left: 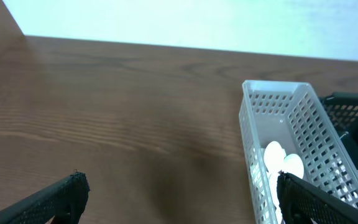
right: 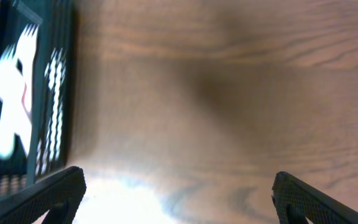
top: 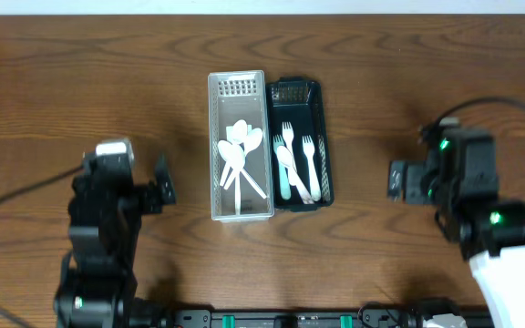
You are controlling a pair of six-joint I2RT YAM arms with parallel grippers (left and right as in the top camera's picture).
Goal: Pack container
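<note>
Overhead | white basket: 4 spoons | dark basket: 3 forks, 1 spoon | both pincers spread wide, empty

Overhead view: even, bright light, sharp focus, soft shadows beside both arms. Right wrist view: blurred throughout, with white glare on the table near the dark basket.

We count two baskets on the worktop: one white basket and one dark green basket. About four white spoons, two white forks, one teal utensil.
</note>
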